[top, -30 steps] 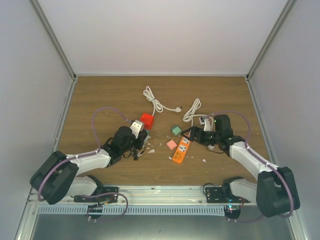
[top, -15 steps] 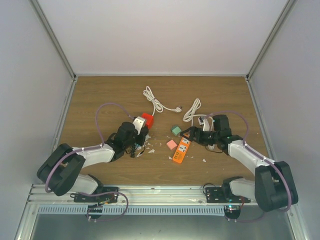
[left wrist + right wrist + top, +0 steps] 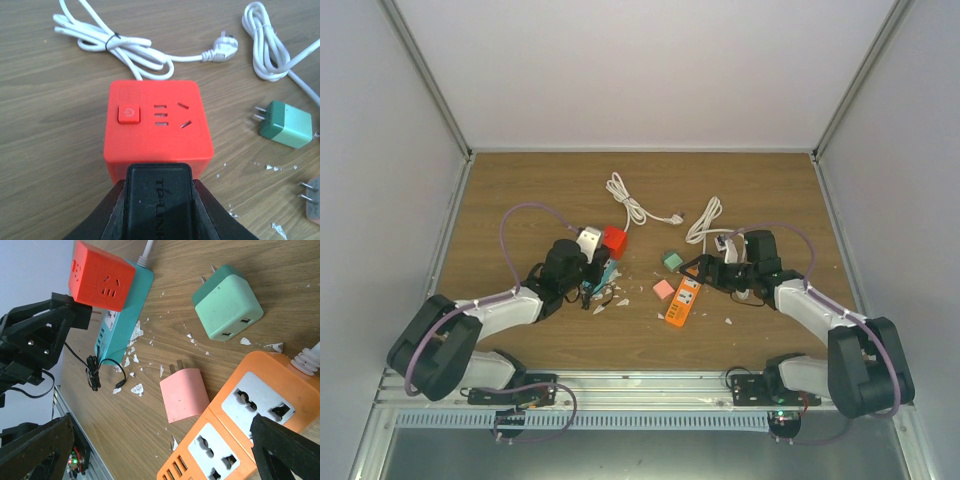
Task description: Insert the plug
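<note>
View from above: on a wooden counter (image 3: pixel 520 190) the left pincer (image 3: pixel 592 268) lies low, left of centre. It points toward 1 o'clock at a red cube socket (image 3: pixel 613 240) just beyond it. The right pincer (image 3: pixel 705 270) sits well apart, at 3 o'clock from the cube, over the far end of an orange power strip (image 3: pixel 683 300). Its jaws are spread wide and hold nothing.

Left wrist view: the pincer is closed part-way onto a black TP-Link adapter (image 3: pixel 158 197), the plug for this task, clamping its two sides at 6 o'clock in the frame. The adapter's front end meets the cube's near side face. Its prongs are hidden, so whether they have entered cannot be told. The cube's top face shows a power button and slots, and a white cable (image 3: pixel 116 39) coils at 12 o'clock.

Right wrist view: the cube's side faces carry slanted pin slots. A teal power strip (image 3: pixel 122 310) lies under the cube, which looks plugged into it. A green charger (image 3: pixel 227 302) and a pink charger (image 3: pixel 185 395) lie loose nearby.

Judging from this, the push should run straight toward 12 o'clock, with the adapter square to the face. The cube looks plugged into the teal strip, not free to slide, but slow pressure still seems wise. The idle pincer could brace the far side.
</note>
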Available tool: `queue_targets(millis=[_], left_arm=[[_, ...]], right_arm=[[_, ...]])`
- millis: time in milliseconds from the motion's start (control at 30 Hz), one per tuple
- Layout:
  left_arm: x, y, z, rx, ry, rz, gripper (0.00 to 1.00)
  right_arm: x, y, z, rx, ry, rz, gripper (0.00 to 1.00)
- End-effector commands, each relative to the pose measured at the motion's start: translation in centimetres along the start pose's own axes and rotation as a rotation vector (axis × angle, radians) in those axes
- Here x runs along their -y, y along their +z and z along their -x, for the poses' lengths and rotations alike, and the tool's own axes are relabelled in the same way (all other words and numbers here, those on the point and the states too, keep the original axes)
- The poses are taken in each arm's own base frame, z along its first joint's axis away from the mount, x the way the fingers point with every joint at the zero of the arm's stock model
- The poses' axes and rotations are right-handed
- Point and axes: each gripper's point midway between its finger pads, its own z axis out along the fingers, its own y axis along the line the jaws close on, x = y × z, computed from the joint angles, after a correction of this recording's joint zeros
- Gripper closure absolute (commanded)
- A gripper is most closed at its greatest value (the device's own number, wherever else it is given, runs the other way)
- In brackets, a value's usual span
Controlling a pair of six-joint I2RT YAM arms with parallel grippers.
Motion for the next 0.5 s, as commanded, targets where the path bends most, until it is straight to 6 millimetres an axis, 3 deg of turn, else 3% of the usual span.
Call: queue_targets(millis=[0, 467], left_arm=[[0.3, 0.7, 0.9, 0.023, 0.002, -0.036, 1.0], [1.0, 2.1, -0.1, -0.032, -0.003, -0.086, 1.0]], right_arm=[[0.1, 0.0, 0.3, 0.011, -0.019, 0.007, 0.02], [0.2, 0.4, 0.1, -0.009, -0.007, 0.024, 0.02]])
